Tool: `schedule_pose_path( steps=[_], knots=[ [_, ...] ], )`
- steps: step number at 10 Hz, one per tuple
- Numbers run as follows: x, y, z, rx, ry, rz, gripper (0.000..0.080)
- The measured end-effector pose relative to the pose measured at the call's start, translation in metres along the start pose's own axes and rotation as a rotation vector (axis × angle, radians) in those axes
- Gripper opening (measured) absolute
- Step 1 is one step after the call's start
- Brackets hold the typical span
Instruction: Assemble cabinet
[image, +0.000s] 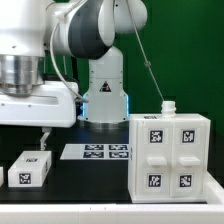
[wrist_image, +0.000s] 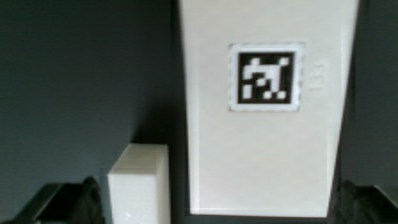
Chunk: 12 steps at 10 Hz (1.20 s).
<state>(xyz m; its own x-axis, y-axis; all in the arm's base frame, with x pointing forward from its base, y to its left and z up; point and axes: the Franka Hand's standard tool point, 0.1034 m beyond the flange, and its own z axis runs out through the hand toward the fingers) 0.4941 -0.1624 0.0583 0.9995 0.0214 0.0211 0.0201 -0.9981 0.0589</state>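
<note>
The cabinet body (image: 168, 155) stands upright on the bench (image: 90, 182) at the exterior view's right. It is a white box whose near face carries four black-and-white tags in two rows, and a small white peg (image: 168, 105) sticks up from its top. It already reads as a closed box, so much of the joining looks done, though its far sides are hidden.

At least two parts are not yet fitted. A tagged white block (image: 30, 170) lies beside another white piece on the bench at the exterior view's left, well apart from the cabinet body. The marker board (image: 95, 151) lies flat between them, farther back, in front of the robot base (image: 105, 95).

The gripper (image: 42, 138) hangs over the tagged white block without touching it, as far as the exterior view shows. In the wrist view the dark fingers (wrist_image: 68, 200) sit wide apart at the two lower corners and grasp nothing, so the gripper is released. Between them lie a long white panel (wrist_image: 267, 140) bearing one tag and, just beside it, a shorter plain white piece (wrist_image: 139, 185). Whether these two touch I cannot tell. They are probably two loose parts under the gripper, seen from above.

What seems left is to pick these parts up, carry them to the cabinet body and seat them. Where they belong is not visible here.
</note>
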Motion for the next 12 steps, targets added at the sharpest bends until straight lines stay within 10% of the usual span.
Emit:
schedule_pose_path(
  steps=[12],
  knots=[
    [-0.034,-0.014,0.03,0.021,-0.071,-0.053,0.0649]
  ],
)
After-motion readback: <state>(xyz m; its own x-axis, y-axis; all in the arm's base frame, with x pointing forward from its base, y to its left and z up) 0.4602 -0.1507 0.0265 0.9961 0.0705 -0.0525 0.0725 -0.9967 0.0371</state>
